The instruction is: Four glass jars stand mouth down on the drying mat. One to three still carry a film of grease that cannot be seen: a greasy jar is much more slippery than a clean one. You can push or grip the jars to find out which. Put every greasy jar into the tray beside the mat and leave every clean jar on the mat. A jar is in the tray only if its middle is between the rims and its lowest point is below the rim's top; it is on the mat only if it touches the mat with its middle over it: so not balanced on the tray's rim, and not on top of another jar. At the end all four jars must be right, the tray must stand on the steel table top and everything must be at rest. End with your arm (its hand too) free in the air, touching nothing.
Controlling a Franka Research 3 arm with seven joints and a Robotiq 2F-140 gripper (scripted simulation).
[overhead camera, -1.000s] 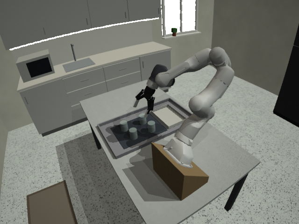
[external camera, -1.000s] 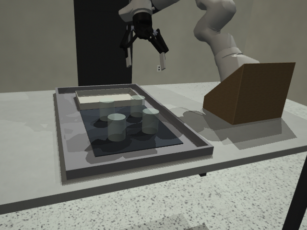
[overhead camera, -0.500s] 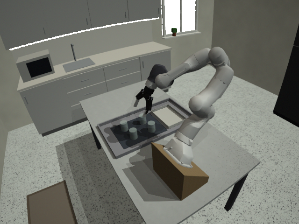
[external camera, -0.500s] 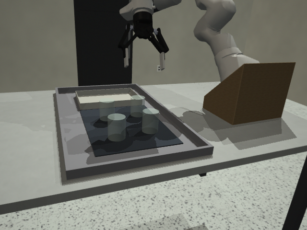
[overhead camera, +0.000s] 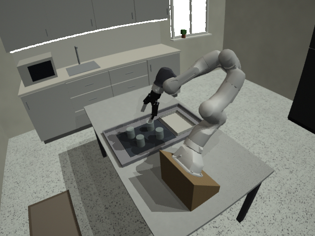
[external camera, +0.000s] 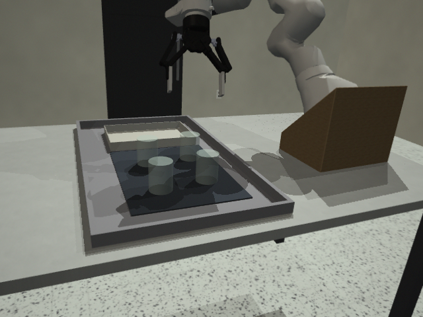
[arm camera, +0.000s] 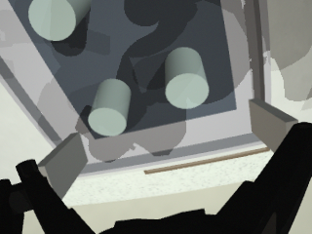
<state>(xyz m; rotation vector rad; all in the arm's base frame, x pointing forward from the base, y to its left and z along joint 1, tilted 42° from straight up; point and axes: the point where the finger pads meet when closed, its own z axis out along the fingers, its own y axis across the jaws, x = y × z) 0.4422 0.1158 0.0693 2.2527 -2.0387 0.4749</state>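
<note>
Four glass jars point(overhead camera: 140, 140) point(external camera: 160, 176) point(arm camera: 186, 78) stand upright and apart on the dark drying mat point(overhead camera: 129, 151) point(external camera: 191, 203) point(arm camera: 219, 104). The cream tray point(overhead camera: 177, 123) point(external camera: 129, 146), beside the mat, contains no jar. Both lie within a grey rimmed surround on the desk point(overhead camera: 236, 157) point(external camera: 37, 201). The hand point(overhead camera: 147, 114) point(external camera: 195, 93) point(arm camera: 165, 132), fingers spread wide and holding nothing, hangs above the jars.

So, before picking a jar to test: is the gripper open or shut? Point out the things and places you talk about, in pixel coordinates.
Open: the gripper point(overhead camera: 148, 113) point(external camera: 195, 93) point(arm camera: 165, 132) has widely parted fingers, nothing between them.

The steel table point(overhead camera: 236, 155) point(external camera: 37, 218) bears a wooden block point(overhead camera: 177, 177) point(external camera: 361, 129).
</note>
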